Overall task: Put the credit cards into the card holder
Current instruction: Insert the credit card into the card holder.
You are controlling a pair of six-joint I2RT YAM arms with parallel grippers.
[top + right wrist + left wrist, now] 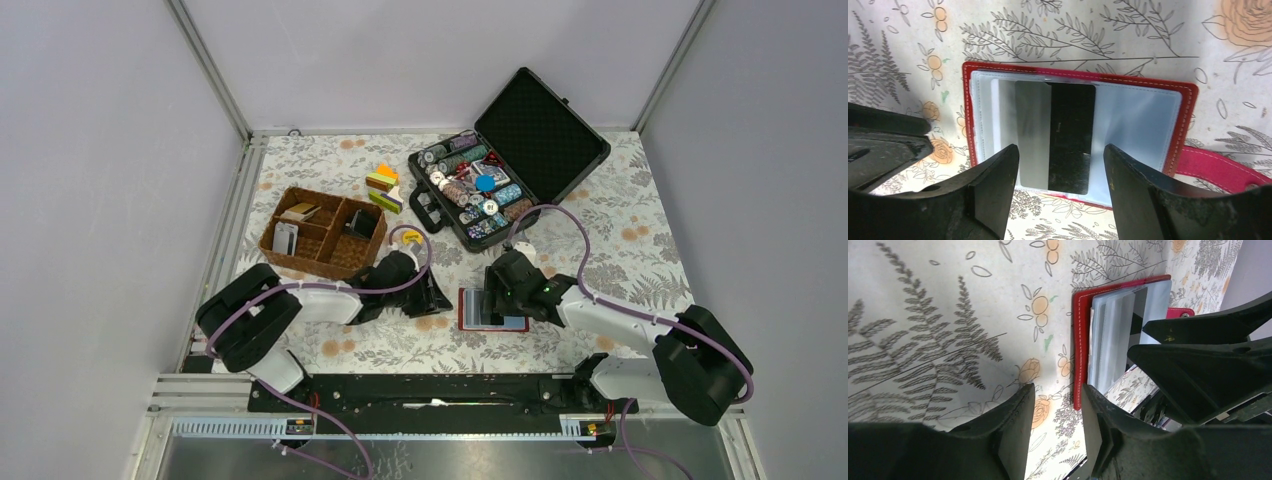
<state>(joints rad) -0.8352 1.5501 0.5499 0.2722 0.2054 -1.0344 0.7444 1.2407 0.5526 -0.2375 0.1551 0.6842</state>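
from above: the red card holder (pixel 478 322) lay open and flat on the floral tablecloth (pixel 620 235) near the front middle of the table, between the two arms. the right gripper (pixel 497 300) hung directly over it and hid much of its far half. the left gripper (pixel 440 298) sat just beside the holder's left edge. a wicker basket (pixel 323 232), some coloured blocks (pixel 384 187) and an open black case (pixel 540 130) holding poker chips (pixel 470 185) stood well apart at the far side.

left wrist: the left gripper (pixel 1055 392) had its fingers (pixel 1013 430) parted, with only bare tablecloth (pixel 948 315) in the gap. the card holder (pixel 1079 340) lay outside that gap, its red corner just past one fingertip; whether they touched could not be told. the right gripper (pixel 1139 339) loomed over the holder's clear sleeves.

right wrist: the right gripper (pixel 1060 150) was spread wide and clamped nothing, its fingers (pixel 993 185) straddling a dark card (pixel 1071 137) that lay flat on the left half of the open card holder (pixel 968 115). the card sat between the two tips and beneath them. part of it showed grey under glare, and whether it was inside a sleeve or on top could not be told. a pink strap (pixel 1213 162) trailed from the holder's right side, and the left gripper (pixel 928 134) edged in at the left.
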